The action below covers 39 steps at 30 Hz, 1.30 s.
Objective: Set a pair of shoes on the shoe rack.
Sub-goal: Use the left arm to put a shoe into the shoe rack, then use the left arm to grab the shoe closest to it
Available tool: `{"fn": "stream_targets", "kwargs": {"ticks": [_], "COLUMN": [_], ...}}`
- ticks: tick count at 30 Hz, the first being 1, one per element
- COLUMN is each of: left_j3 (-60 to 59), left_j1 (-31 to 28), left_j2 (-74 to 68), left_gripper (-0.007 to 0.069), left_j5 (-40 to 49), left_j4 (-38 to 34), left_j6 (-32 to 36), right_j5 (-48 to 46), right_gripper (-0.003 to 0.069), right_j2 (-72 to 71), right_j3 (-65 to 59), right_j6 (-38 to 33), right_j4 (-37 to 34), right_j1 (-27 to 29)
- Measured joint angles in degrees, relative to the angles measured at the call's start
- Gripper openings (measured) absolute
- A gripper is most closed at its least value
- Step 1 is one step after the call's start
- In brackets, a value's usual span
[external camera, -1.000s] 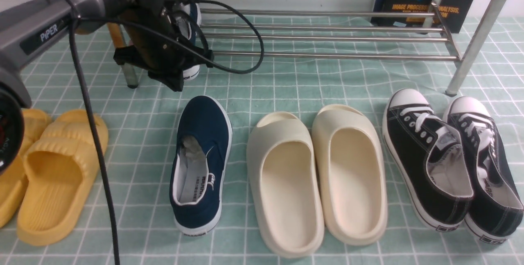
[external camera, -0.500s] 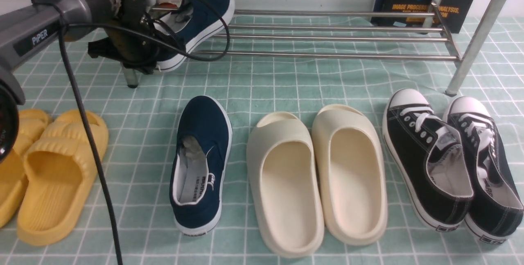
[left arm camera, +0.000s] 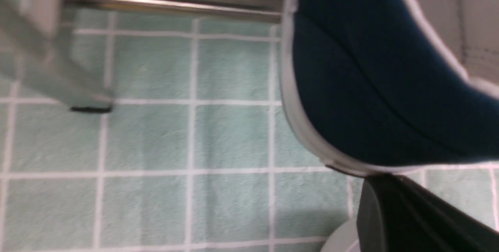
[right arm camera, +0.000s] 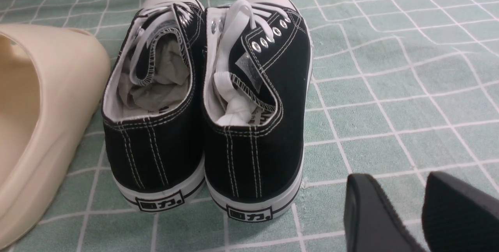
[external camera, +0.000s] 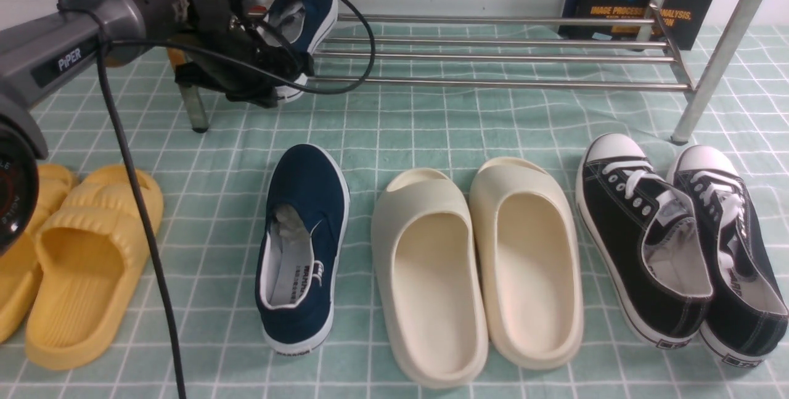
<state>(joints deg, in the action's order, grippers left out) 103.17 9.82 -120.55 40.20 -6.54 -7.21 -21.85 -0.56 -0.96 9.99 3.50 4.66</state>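
Observation:
My left gripper (external camera: 277,57) is nearly shut and empty, against the heel of one navy slip-on shoe (external camera: 310,7), which is tilted, toe up and toward the back, at the left end of the steel shoe rack (external camera: 493,50). I cannot tell whether it touches the bars. In the left wrist view the shoe (left arm camera: 370,88) fills the frame above one dark finger (left arm camera: 409,213), with a rack bar (left arm camera: 171,0) behind. The other navy shoe (external camera: 302,245) lies on the green checked cloth in front. My right gripper (right arm camera: 405,193) is open and empty, low over the cloth in front of the black sneakers.
Cream slides (external camera: 474,263) lie in the middle, black lace-up sneakers (external camera: 678,238) at the right, also in the right wrist view (right arm camera: 202,108), and yellow slides (external camera: 80,263) at the left. A dark book (external camera: 641,4) stands behind the rack. The arm's cable (external camera: 142,214) hangs down.
My left arm has shifted and turned the toe-up navy shoe a little at the rack's left end. Everything else is unmoved.

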Motion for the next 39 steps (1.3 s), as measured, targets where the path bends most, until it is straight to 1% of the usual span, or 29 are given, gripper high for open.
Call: {"fn": "stream_targets", "kwargs": {"ticks": [1, 3, 8, 9, 10, 11, 12, 13, 14, 15, 16, 17, 18, 20, 21, 23, 25, 27, 29, 30, 31, 33, 34, 35, 37, 39], "left_j3": [0.00, 0.00, 0.00, 0.00, 0.00, 0.00, 0.00, 0.00, 0.00, 0.05, 0.23, 0.22, 0.24, 0.03, -0.77, -2.45, -8.43, -15.41, -23.21, -24.77, -27.81, -35.89, -39.66, -41.76, -43.92, -44.91], "left_j1": [0.00, 0.08, 0.13, 0.13, 0.13, 0.13, 0.13, 0.13, 0.13, 0.13, 0.13, 0.13, 0.13, 0.13, 0.13, 0.19, 1.02, 3.07, 7.03, 7.46, 9.23, 14.45, 16.75, 17.85, 18.69, 18.79], "left_j2": [0.00, 0.27, 4.49, 4.77, 7.92, 8.29, 10.68, 11.90, 14.81, 15.98, 19.25, 19.55, 20.73, 23.55, 24.52, 25.77, 28.80, 32.15, 35.65, 35.94, 37.05, 38.21, 38.19, 38.19, 37.78, 37.08], "left_gripper": [0.0051, 0.0112, 0.0232, 0.0241, 0.0263, 0.0265, 0.0275, 0.0277, 0.0280, 0.0281, 0.0281, 0.0279, 0.0277, 0.0260, 0.0250, 0.0240, 0.0226, 0.0223, 0.0223, 0.0223, 0.0223, 0.0222, 0.0222, 0.0222, 0.0225, 0.0237], "left_j5": [-0.06, 0.08, 5.24, 5.84, 8.21, 8.53, 10.97, 11.72, 15.03, 15.96, 20.68, 21.26, 24.35, 29.85, 30.24, 30.36, 30.50, 30.57, 30.57, 30.57, 30.57, 30.01, 28.16, 26.20, 22.98, 19.41], "left_j4": [-0.06, -0.74, -0.69, -0.61, -0.38, -0.31, -0.17, -0.09, 0.05, 0.05, 0.07, 0.07, 0.01, -0.03, -0.11, -0.11, 0.55, 1.40, 2.29, 2.53, 3.09, 4.53, 5.10, 5.40, 5.63, 6.54], "left_j6": [0.21, 0.62, 0.88, 0.88, 0.88, 0.88, 0.93, 1.05, 1.48, 1.62, 2.19, 2.19, 2.38, 2.30, 1.67, 0.95, -0.87, -1.70, -2.92, -3.30, -4.03, -6.30, -7.46, -8.28, -10.14, -13.82], "right_j5": [0.00, 0.00, 0.00, 0.00, 0.00, 0.00, 0.00, 0.00, 0.00, 0.00, 0.00, 0.00, 0.00, 0.00, 0.00, 0.00, 0.00, 0.00, 0.00, 0.00, 0.00, 0.00, 0.00, 0.00, 0.00, 0.00], "right_gripper": [0.0244, 0.0244, 0.0244, 0.0244, 0.0244, 0.0244, 0.0244, 0.0244, 0.0244, 0.0244, 0.0244, 0.0244, 0.0244, 0.0244, 0.0244, 0.0244, 0.0244, 0.0244, 0.0244, 0.0244, 0.0244, 0.0244, 0.0244, 0.0244, 0.0244, 0.0244], "right_j2": [0.00, 0.00, 0.00, 0.00, 0.00, 0.00, 0.00, 0.00, 0.00, 0.00, 0.00, 0.00, 0.00, 0.00, 0.00, 0.00, 0.00, 0.00, 0.00, 0.00, 0.00, 0.00, 0.00, 0.00, 0.00, 0.00], "right_j3": [0.00, 0.00, 0.00, 0.00, 0.00, 0.00, 0.00, 0.00, 0.00, 0.00, 0.00, 0.00, 0.00, 0.00, 0.00, 0.00, 0.00, 0.00, 0.00, 0.00, 0.00, 0.00, 0.00, 0.00, 0.00, 0.00], "right_j6": [0.00, 0.00, 0.00, 0.00, 0.00, 0.00, 0.00, 0.00, 0.00, 0.00, 0.00, 0.00, 0.00, 0.00, 0.00, 0.00, 0.00, 0.00, 0.00, 0.00, 0.00, 0.00, 0.00, 0.00, 0.00, 0.00], "right_j4": [0.00, 0.00, 0.00, 0.00, 0.00, 0.00, 0.00, 0.00, 0.00, 0.00, 0.00, 0.00, 0.00, 0.00, 0.00, 0.00, 0.00, 0.00, 0.00, 0.00, 0.00, 0.00, 0.00, 0.00, 0.00, 0.00], "right_j1": [0.00, 0.00, 0.00, 0.00, 0.00, 0.00, 0.00, 0.00, 0.00, 0.00, 0.00, 0.00, 0.00, 0.00, 0.00, 0.00, 0.00, 0.00, 0.00, 0.00, 0.00, 0.00, 0.00, 0.00, 0.00, 0.00]}}
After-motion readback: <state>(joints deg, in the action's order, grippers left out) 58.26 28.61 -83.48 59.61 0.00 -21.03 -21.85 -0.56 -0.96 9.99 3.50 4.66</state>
